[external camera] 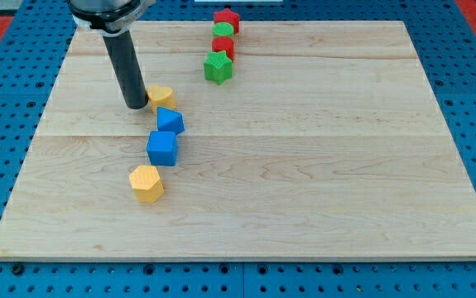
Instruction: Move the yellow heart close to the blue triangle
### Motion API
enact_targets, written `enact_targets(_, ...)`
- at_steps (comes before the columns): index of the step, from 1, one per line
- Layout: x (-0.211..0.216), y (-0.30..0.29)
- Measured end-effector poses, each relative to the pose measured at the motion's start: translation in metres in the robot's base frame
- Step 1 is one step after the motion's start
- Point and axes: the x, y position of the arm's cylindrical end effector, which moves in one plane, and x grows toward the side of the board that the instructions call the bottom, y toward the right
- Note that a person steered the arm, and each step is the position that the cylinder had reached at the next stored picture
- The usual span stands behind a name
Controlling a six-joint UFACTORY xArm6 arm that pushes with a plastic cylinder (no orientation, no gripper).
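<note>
The yellow heart (pixel 161 97) lies on the wooden board (pixel 320 165) in the upper left part of the view. My tip (pixel 137 107) is just left of the heart, touching or nearly touching its left side. The blue triangle (pixel 170 122) lies right below the heart, touching or nearly touching it. A blue cube (pixel 162 148) sits just below the triangle.
A yellow hexagon block (pixel 146 183) lies below the blue cube. At the view's top a column holds a red star (pixel 226 18), a green block (pixel 223 31), a red block (pixel 223 45) and a green star (pixel 218 67).
</note>
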Motion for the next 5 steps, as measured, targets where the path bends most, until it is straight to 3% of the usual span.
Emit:
enact_targets(2, 0.000, 0.058)
enact_targets(4, -0.018, -0.015)
enact_targets(5, -0.031, -0.009)
